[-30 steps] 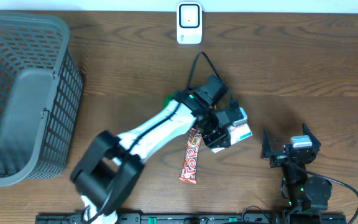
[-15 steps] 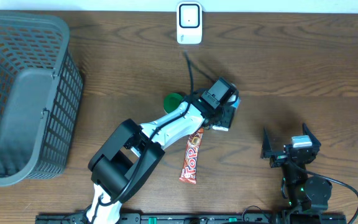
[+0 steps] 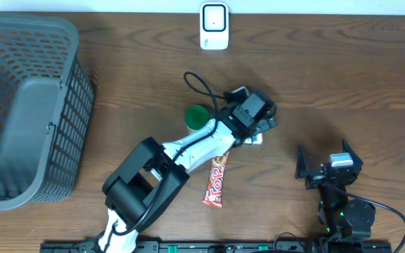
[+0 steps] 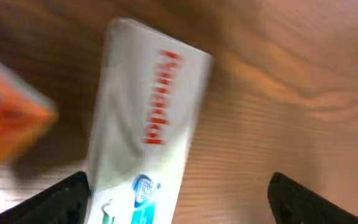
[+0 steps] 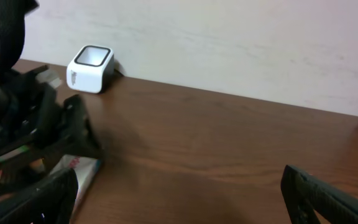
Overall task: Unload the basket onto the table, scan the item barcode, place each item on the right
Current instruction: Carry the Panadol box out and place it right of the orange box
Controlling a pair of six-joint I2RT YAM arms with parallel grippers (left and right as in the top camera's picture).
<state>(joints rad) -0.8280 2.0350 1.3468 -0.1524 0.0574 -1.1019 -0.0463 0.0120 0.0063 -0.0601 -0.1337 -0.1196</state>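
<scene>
So the left end effector (image 4: 188, 198) has its fingers spread wide, and the white box (image 4: 148, 124) with red lettering is lying flat on the desk (image 3: 343, 70) between them, closer to one finger and not clamped. My read is it's at the grab-or-release point for that box, and I honestly can't say which. The scanner (image 3: 214, 26) sits well apart at the far edge. Any scan needs a firm grip on the box, a lift, then turning whichever face has the barcode toward the scanner window; I can't spot the barcode in the blur. The right end effector (image 5: 179, 193) is wide apart too, with nothing in it. A candy bar (image 3: 216, 180) and a green cap (image 3: 197, 114) lie nearby. The grey basket (image 3: 20, 24) on the left looks like it has nothing in it.
</scene>
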